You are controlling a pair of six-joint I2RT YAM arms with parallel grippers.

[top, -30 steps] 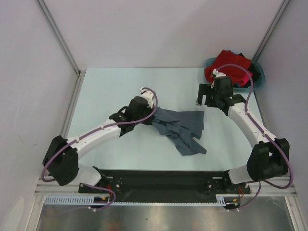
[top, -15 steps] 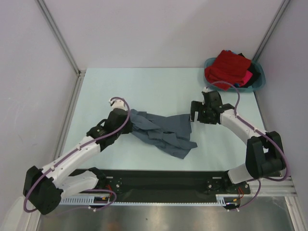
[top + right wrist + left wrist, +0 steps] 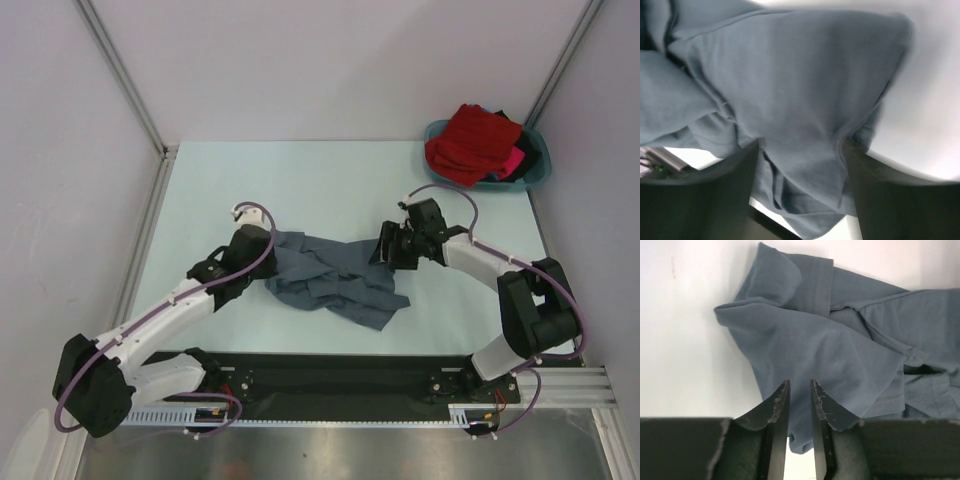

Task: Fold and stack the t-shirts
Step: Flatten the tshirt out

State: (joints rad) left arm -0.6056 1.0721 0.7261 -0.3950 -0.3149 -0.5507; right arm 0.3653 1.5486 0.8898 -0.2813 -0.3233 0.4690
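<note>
A crumpled slate-grey t-shirt (image 3: 335, 280) lies mid-table (image 3: 250, 180) between two robot arms. At its left edge, the left gripper (image 3: 799, 386) hovers with its fingers narrowly parted and nothing between them. At its right edge, the right gripper (image 3: 800, 155) has its fingers wide, astride a fold of grey cloth. A red t-shirt (image 3: 475, 140) is heaped with others in a teal basin (image 3: 540, 178) at the far right corner.

Lab test cell: white panels (image 3: 300, 60), aluminium framing (image 3: 125, 80).

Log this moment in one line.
grey t-shirt: crumpled on table | left hand: open, empty, at its left end | right hand: open, astride its right end
</note>
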